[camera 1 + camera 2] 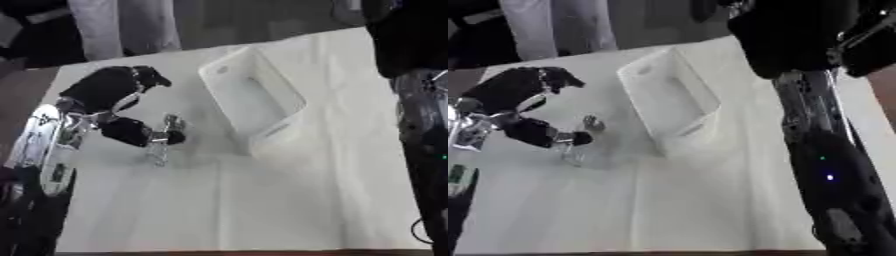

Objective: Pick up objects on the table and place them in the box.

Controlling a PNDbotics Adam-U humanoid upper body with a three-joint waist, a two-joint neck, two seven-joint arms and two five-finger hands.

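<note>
The left hand [118, 95] is reaching in over the left part of the white table [262, 200], its fingers [150, 76] bending forward and its thumb [131, 132] curling underneath. Between the thumb tip and the table a small clear, silvery object [164, 137] is lying, something like a little bottle or jar, though the view is too soft to name it. The thumb tip is stopping short of its near end, and the upper fingers are arching well above it without meeting it, so the hand is sitting half curled around nothing yet; the object appears to be resting on the table and not lifted.

Just to the right of the object the white box [254, 100] is standing tilted on the tabletop, its open side showing a pale interior. Nothing is showing inside it from either eye. The object is lying near the box's lower left wall, apart from it.

The right arm [824, 150] is hanging down the right side of the right eye view, black and silver with small lights glowing; its hand is only partly showing, so its fingers cannot be judged.
</note>
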